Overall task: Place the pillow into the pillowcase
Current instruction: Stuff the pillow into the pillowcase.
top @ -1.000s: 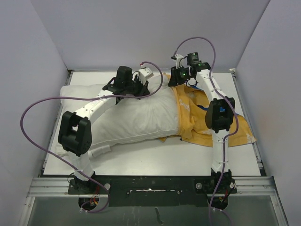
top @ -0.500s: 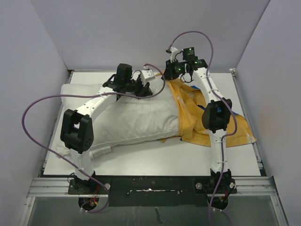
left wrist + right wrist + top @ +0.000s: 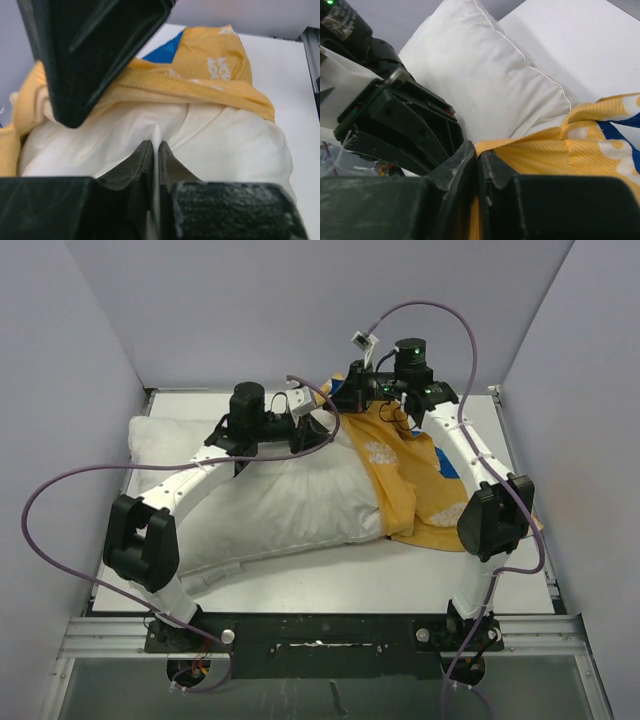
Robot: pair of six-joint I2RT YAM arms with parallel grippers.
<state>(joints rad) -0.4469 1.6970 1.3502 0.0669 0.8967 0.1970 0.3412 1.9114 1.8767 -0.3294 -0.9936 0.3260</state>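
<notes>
The white pillow (image 3: pixel 270 495) lies across the table's left and middle, its right end tucked into the mouth of the pillowcase (image 3: pixel 415 480), which shows mustard-yellow. At the pillow's far right corner my left gripper (image 3: pixel 322 430) is shut on a pinch of white pillow fabric (image 3: pixel 220 145); its jaws (image 3: pixel 155 146) meet on the fold. Just beyond it my right gripper (image 3: pixel 338 400) is shut on the yellow hem of the pillowcase (image 3: pixel 560 150), with the edge pinched between its jaws (image 3: pixel 476 150). The two grippers stand almost touching. A patch of blue pillowcase (image 3: pixel 165 50) shows behind the hem.
Grey walls close in the table (image 3: pixel 330 575) on the left, back and right. Purple cables loop from both arms. The right arm's elbow (image 3: pixel 495 520) hangs over the pillowcase's right part. A metal rail (image 3: pixel 320 625) runs along the near edge.
My right gripper has closed on the pillowcase hem and moved left toward the pillow corner, lifting the yellow fabric. Its elbow swung right. The left arm shifted slightly left, still gripping the pillow.
</notes>
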